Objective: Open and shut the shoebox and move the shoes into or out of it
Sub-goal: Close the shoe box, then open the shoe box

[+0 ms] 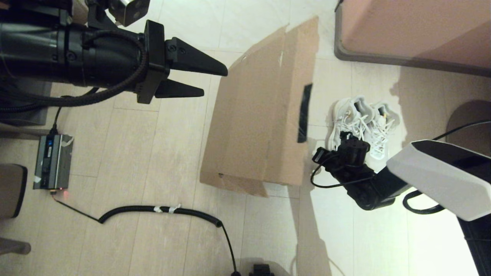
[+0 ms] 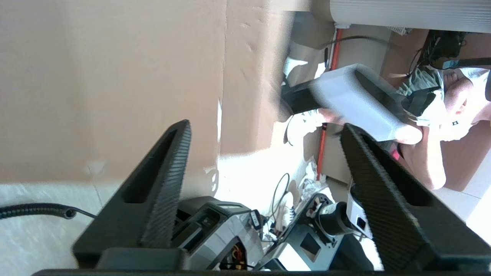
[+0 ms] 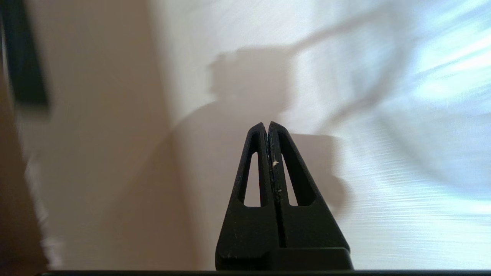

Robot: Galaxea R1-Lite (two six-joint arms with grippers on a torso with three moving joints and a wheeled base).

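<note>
The shoebox [image 1: 261, 111] stood on the tiled floor [image 1: 153, 153] with its lid still partly raised, the dark tape strip [image 1: 305, 113] showing along the flap edge on the side toward the robot's right. The shoes [image 1: 362, 122] lay together on the floor just beside that taped edge, outside the box, laces up and the pair touching each other.

The left pincer [image 1: 213, 82] hung high at the box's left side, pointing across toward it, its 2 fingers spread wide and holding nothing; in the left wrist view the ribbed fingers [image 2: 165, 191] stood far apart with brown cardboard [image 2: 115, 84] behind them.

The right pincer [image 3: 268, 126] was low near the floor, close to the shoes and the box's right edge. Its fingers were pressed flat together with nothing between them, as the right wrist view showed, and only bare floor lay ahead of the tips. In the head view its fingers were hidden behind the wrist [image 1: 345, 153].

A coiled black cable [image 1: 161, 210] lay on the floor nearer the robot, and a small grey device [image 1: 53, 161] sat far left.
</note>
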